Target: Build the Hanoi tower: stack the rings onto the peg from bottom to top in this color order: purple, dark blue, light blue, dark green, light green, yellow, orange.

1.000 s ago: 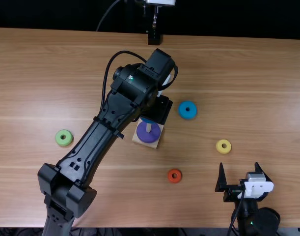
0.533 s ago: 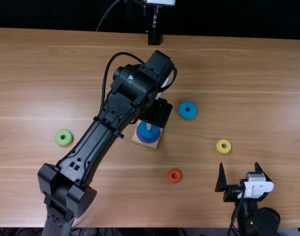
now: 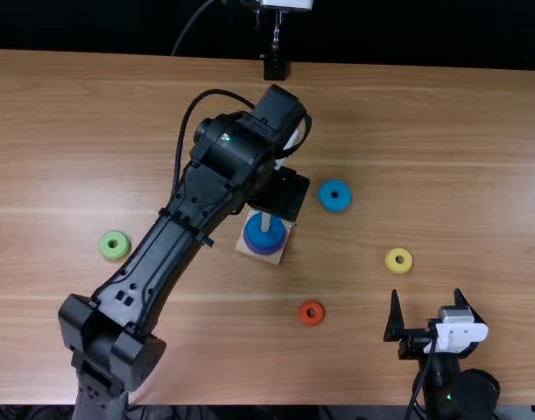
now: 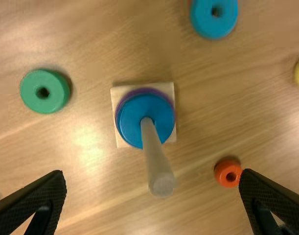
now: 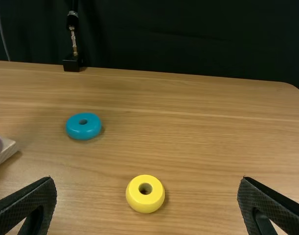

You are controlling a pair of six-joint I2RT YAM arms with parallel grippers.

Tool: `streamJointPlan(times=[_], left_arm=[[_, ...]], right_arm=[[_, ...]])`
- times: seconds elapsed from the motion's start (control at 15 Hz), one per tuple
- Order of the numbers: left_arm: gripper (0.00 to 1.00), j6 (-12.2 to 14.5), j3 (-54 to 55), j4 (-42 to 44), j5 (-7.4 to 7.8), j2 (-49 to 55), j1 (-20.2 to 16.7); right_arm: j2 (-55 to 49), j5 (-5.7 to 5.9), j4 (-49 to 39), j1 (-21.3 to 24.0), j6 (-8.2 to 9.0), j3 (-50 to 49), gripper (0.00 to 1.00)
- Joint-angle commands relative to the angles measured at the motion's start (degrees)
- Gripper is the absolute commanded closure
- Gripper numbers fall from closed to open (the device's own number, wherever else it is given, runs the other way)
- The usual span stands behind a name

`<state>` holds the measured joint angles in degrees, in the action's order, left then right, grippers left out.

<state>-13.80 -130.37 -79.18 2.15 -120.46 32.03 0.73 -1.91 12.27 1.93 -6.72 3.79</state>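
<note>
My left gripper [image 3: 281, 192] is over the peg's far side; in the left wrist view the left gripper [image 4: 151, 175] is open, the tall peg [image 4: 159, 164] standing between its fingers. The dark blue ring [image 3: 263, 233] lies around the peg on the purple ring [image 4: 134, 92], above the square wooden base [image 4: 171, 136]. Loose on the table are the light blue ring [image 3: 334, 203], dark green ring [image 4: 34, 91], light green ring [image 3: 114, 253], yellow ring [image 3: 391, 261] and orange ring [image 3: 305, 313]. My right gripper [image 3: 425, 298] is open near the front edge; in the right wrist view the right gripper [image 5: 147, 180] has the yellow ring beyond its fingers.
The left arm [image 3: 171, 245] stretches diagonally over the table's left half, above the light green ring's right side. A small black stand [image 3: 274, 68] with a cable stands at the table's far edge [image 3: 407, 67].
The dark blue ring, first partly under the left gripper, has come down around the peg onto the purple ring. The left arm has since shifted slightly left. The right arm has kept still.
</note>
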Motion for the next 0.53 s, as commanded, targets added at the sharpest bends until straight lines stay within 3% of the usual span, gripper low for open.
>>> streamJointPlan(times=[0.0, 0.33, 0.47], left_arm=[[0.00, -0.44, 3.36, 2.18, 0.06, 6.47, -3.12], [0.00, 0.20, 26.92, 26.13, -0.57, 29.06, -11.20], [0.00, 0.20, 39.93, 33.19, -0.47, 40.40, -17.71]], right_arm=[[-0.73, -0.30, 4.35, 0.53, -0.13, -2.91, 0.00], [-0.73, -0.41, 4.35, 0.53, -0.03, -2.91, 0.00], [-0.73, -0.30, 4.35, 0.53, -0.13, -2.91, 0.00]])
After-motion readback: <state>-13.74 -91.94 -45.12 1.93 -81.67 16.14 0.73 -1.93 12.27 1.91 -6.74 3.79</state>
